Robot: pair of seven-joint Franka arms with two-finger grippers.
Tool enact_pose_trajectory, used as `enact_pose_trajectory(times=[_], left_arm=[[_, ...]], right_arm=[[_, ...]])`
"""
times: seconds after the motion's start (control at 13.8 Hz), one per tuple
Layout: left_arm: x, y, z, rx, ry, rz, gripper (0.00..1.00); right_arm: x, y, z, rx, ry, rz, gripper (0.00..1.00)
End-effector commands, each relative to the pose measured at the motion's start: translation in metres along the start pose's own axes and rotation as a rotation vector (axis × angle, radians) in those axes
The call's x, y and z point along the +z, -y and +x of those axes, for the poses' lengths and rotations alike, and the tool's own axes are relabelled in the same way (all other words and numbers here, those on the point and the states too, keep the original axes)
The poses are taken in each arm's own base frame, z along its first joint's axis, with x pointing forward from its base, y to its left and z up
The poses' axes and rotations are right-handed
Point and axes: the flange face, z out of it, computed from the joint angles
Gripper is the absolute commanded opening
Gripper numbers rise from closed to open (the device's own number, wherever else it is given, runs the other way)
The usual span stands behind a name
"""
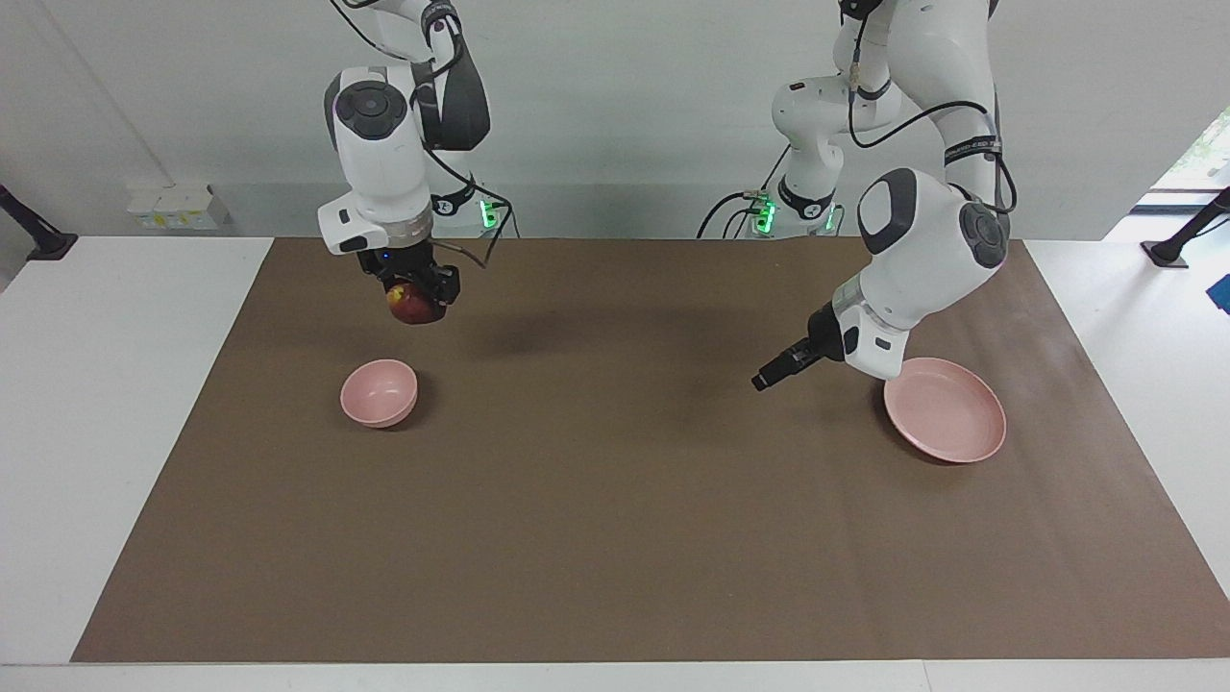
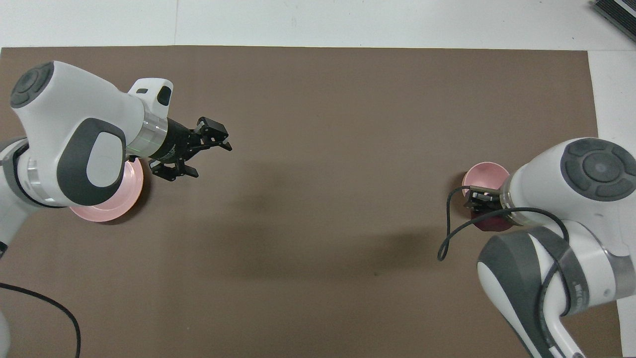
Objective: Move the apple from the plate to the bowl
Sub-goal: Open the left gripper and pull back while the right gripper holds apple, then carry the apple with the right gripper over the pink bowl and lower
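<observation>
My right gripper point(image 1: 417, 300) is shut on the dark red apple point(image 1: 411, 306) and holds it up in the air, over the mat right by the rim of the small pink bowl point(image 1: 379, 392). The bowl is empty. In the overhead view the apple point(image 2: 489, 223) shows partly under the right gripper point(image 2: 483, 208), at the edge of the bowl point(image 2: 484, 175). The flat pink plate point(image 1: 945, 408) lies empty toward the left arm's end of the table. My left gripper point(image 1: 769, 377) is open and empty, well above the mat beside the plate. In the overhead view the left arm hides much of the plate point(image 2: 112, 206).
A brown mat point(image 1: 615, 500) covers most of the white table. A black cable point(image 2: 449, 233) hangs from the right arm's wrist.
</observation>
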Motion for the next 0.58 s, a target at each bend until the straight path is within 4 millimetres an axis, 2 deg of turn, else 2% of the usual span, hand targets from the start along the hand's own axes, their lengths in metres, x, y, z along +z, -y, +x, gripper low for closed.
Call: enact_pose_trajectory(times=[0.0,0.15,0.22,0.36,0.51], left_arm=[[-0.035,0.015,0.011,0.114,-0.072,0.09,1.0],[-0.051,0.025,0.015,0.215,-0.119,0.143,1.0],[-0.066,0.033,0.015,0.254,-0.135,0.157,1.0],[-0.093,0.051,0.012,0.344,-0.14,0.198,1.0],[-0.12,0.068,0.004,0.486,-0.144,0.285,1.0]], right_arm=[[0.016,0.002,0.007,-0.102,-0.06,-0.187,0.0],[0.026,0.001,0.009,-0.148,-0.098,-0.29,0.0],[0.032,0.0,0.008,-0.156,-0.096,-0.308,0.0],[0.055,0.005,0.01,-0.116,-0.106,-0.351,0.0],[0.065,0.012,0.022,-0.102,-0.145,-0.303,0.0]])
